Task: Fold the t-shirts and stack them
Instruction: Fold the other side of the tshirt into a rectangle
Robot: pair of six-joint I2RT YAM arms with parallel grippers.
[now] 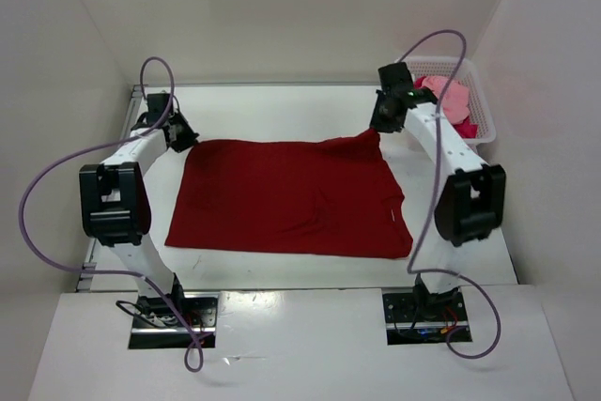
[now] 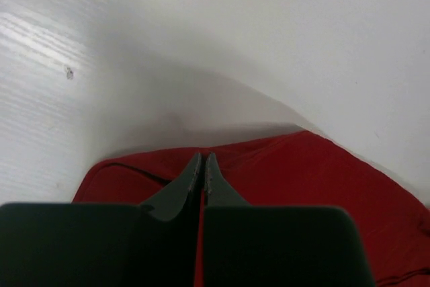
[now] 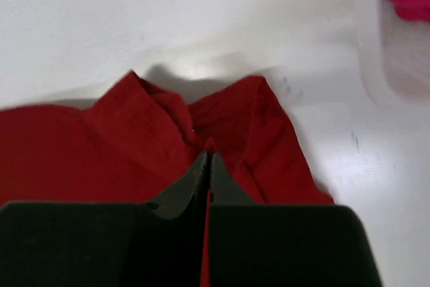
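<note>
Desk (image 1: 282, 110): white, walled on three sides, carries everything.

Dark red t-shirt (image 1: 291, 199): biggest thing on it, spread nearly flat in the middle btw the two arms, near edge toward the bases. Prob. laid out this way so a fold can start from the far edge. Its far-right corner isn't flat; it rises in a peak toward the right wrist.

White mesh basket (image 1: 451, 61): far-right of the desk, apart from the spread shirt. The other two lie in it as a heap, w/ the light pink t-shirt (image 1: 451, 93) toward the back and the crimson-magenta t-shirt (image 1: 464, 127) toward the front. Both are crumpled, neither folded. The basket looks like the waiting pile, so I judge the task early: first shirt of three, no stack yet.

Left end effector (image 2: 203, 161): clenched at the far-left corner of the red shirt, tips right at the cloth edge. A red sliver shows btw the fingers, so I judge cloth is pinched, tho no bunching proves it.

Right end effector (image 3: 205, 160): clenched on the far-right corner, creases gathered at its tips, so it is clearly grasping the cloth.

One corner each makes sense: the far edge can travel toward the near edge w/o sagging mid-span. Risk: the thin pinch on the left could slip.
</note>
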